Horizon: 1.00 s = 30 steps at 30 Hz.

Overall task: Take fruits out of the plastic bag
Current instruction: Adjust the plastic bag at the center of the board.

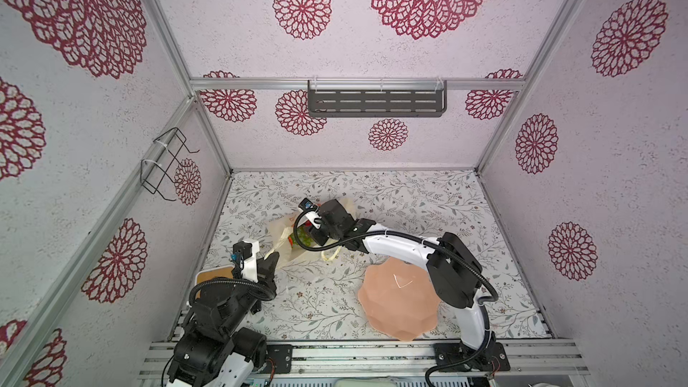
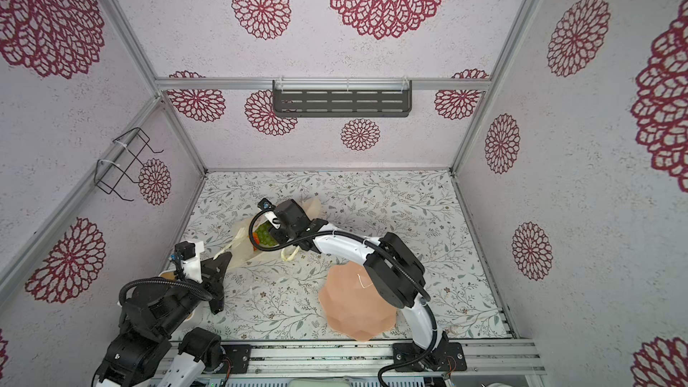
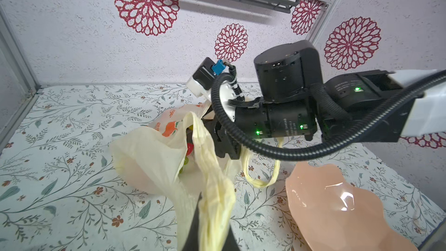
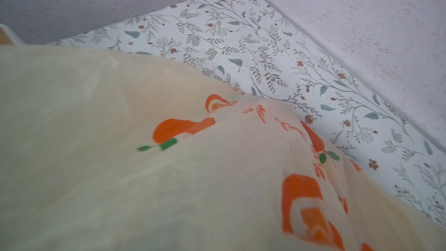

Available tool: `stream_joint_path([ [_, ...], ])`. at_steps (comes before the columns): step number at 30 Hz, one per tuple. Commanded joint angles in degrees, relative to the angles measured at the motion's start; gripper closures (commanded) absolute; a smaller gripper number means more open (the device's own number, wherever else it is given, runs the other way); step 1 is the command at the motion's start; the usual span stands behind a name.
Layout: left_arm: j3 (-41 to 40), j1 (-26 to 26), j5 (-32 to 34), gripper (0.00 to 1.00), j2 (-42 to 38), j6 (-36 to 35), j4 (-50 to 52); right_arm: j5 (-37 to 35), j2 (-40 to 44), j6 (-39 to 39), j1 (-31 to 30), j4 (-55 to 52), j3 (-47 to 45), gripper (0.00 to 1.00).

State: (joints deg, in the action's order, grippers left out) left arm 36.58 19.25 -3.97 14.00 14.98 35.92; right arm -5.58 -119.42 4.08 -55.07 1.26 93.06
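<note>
The plastic bag lies at the left of the table, cream-yellow with orange prints and its mouth held open. My left gripper is shut on one loop handle and holds it up. The other handle lies slack on the table. My right gripper reaches into the bag's mouth; its fingertips are hidden by the film. Inside the mouth, fruits show in both top views: a green grape bunch and a red piece.
A wavy-edged pink bowl stands at the front right, partly under my right arm. A wood-topped object sits by the left arm's base. A dark shelf hangs on the back wall, a wire rack on the left wall.
</note>
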Motion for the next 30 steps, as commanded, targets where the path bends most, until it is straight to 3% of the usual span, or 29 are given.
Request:
stream_joint_path([
  [1,-0.19,1.16,0.54,1.0,0.0,-1.18,0.98,-9.02,-1.6,-2.69,0.3,6.92,2.27,0.32],
  [6,-0.28,4.08,2.94,1.0,-1.49,-1.36,1.43,-9.33,-6.19,-7.6,1.73,7.9,6.51,0.19],
  [19,-0.29,6.15,5.66,1.0,-1.14,-1.69,1.87,-5.1,-13.94,-14.33,4.41,4.06,13.76,0.2],
  [21,-0.03,6.18,7.36,1.0,-1.25,-1.49,2.59,-4.63,-11.85,-14.44,4.95,-0.98,13.59,0.22],
  [26,-0.52,6.2,10.49,1.0,-2.53,-1.68,2.4,-5.98,0.59,-10.88,6.87,-6.39,1.68,0.2],
  [30,-0.54,6.2,10.99,1.0,-2.38,-1.67,2.45,-3.58,5.83,-8.65,9.81,-16.15,-0.33,0.17],
])
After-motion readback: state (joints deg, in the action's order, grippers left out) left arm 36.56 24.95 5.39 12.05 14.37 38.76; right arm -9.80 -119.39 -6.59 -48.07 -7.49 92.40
